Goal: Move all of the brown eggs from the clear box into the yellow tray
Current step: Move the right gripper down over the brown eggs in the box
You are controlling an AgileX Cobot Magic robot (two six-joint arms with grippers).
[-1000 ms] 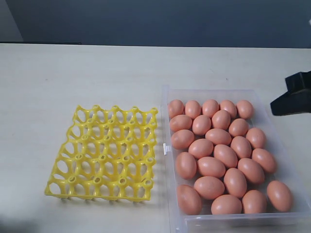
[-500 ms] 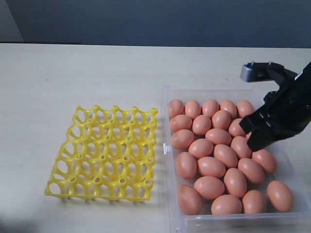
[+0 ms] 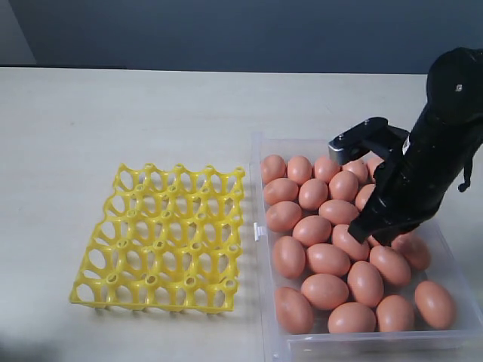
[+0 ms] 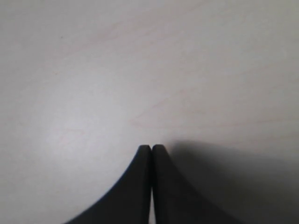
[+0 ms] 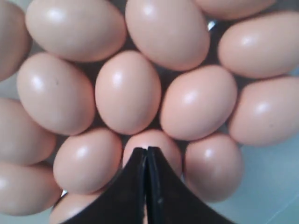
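Several brown eggs (image 3: 312,230) lie packed in the clear box (image 3: 258,302) on the right. The yellow tray (image 3: 162,237) sits to its left with all its cups bare. My right gripper (image 3: 371,232) hangs low over the eggs in the box's right half. In the right wrist view the right gripper (image 5: 147,149) is shut, its tips just above one brown egg (image 5: 161,139), with nothing held. More brown eggs (image 5: 127,91) fill that view. My left gripper (image 4: 152,146) is shut over bare table and does not show in the exterior view.
The pale table (image 3: 113,113) spreads round the tray and box. A small latch tab (image 3: 257,230) sticks out of the box wall toward the tray. A dark wall (image 3: 226,30) runs behind the table's far edge.
My right arm has swung in from the right edge and come down over the box to the left, ending close above the eggs. The eggs and tray have not moved.
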